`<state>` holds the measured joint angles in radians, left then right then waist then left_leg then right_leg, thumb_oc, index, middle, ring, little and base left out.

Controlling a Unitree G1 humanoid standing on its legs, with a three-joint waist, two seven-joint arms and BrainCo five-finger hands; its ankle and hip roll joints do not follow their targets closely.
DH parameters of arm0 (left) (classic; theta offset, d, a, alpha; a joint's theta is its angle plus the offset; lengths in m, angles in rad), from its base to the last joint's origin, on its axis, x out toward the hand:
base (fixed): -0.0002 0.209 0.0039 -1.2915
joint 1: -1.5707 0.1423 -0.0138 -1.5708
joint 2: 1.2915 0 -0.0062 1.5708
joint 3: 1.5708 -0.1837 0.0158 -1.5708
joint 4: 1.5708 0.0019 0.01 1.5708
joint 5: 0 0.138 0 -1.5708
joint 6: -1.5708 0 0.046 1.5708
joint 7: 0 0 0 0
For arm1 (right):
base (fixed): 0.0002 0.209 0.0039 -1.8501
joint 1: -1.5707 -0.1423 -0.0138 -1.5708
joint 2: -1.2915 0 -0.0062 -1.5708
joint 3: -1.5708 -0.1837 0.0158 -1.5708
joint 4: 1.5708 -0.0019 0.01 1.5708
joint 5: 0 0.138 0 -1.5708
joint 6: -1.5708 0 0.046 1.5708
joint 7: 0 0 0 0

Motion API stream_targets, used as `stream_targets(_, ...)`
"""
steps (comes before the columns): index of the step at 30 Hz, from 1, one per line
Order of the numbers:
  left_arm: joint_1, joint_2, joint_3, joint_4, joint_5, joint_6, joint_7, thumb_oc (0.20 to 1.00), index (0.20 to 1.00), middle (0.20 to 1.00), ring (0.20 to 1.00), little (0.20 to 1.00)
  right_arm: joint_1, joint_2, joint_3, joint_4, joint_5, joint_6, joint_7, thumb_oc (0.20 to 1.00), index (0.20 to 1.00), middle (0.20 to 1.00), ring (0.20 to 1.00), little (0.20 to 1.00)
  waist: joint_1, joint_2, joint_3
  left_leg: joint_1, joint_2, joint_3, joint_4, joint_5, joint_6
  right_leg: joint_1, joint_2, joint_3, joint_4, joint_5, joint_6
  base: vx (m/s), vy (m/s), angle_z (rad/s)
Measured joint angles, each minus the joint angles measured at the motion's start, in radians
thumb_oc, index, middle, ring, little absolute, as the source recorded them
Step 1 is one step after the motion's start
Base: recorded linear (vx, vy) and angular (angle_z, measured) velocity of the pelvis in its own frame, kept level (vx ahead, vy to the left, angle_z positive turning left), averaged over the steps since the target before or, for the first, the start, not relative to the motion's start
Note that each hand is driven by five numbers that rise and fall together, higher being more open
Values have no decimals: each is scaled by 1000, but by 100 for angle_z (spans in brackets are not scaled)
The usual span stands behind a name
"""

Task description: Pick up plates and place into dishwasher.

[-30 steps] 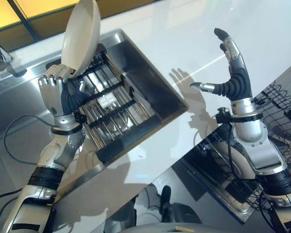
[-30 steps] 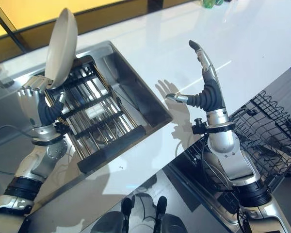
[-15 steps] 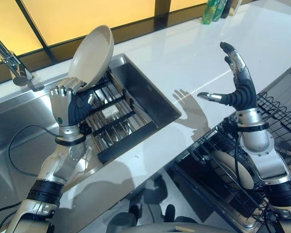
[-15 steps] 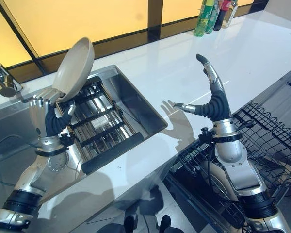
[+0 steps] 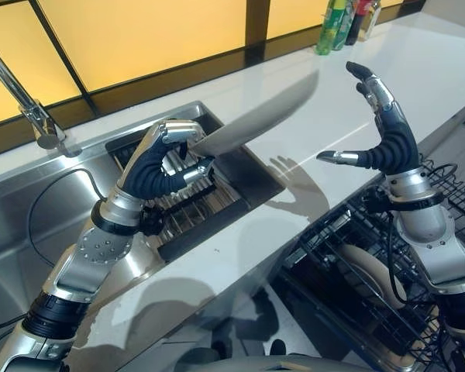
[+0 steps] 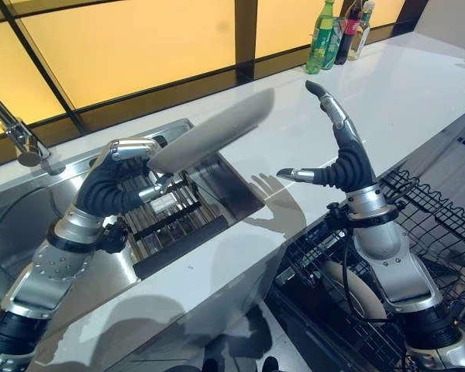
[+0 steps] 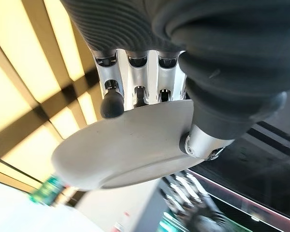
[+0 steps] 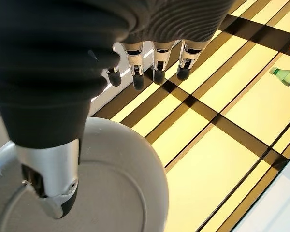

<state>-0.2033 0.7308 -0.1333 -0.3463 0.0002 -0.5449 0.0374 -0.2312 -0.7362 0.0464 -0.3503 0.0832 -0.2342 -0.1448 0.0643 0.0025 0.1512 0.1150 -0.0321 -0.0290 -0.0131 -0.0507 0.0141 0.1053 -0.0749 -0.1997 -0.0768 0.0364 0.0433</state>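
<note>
Glossy plate (image 5: 256,122); brushed-steel sink (image 5: 31,209)

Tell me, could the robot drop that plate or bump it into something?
It might. The left robot hand pinches the plate only at one edge, and most of it sticks out over the sink and white counter, so it could slip and fall. The right robot hand waits open close by, so a poorly timed handover could knock the plate loose.
</note>
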Motion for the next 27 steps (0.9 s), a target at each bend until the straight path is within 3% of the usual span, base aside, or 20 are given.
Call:
stream_targets(5, -38, 36, 2, -42, -93, 6, -80, 200, 200, 200, 200, 200, 0, -29, -1, 0, 8, -1, 71, 1000, 1000, 1000, 1000, 1000, 1, 7, -12, 3, 0, -11, -1, 3, -1, 11, 0, -6, 0, -1, -1, -26, -7, 7)
stream_targets(27, -136, 150, 5, -66, -190, 32, -330, 200, 200, 200, 200, 200, -87, -145, 35, -4, 7, 1, 289, 1000, 1000, 1000, 1000, 1000, 3, 4, -50, 13, -2, -32, -16, 12, -3, 29, -1, -29, -2, -8, 0, -8, -1, 3)
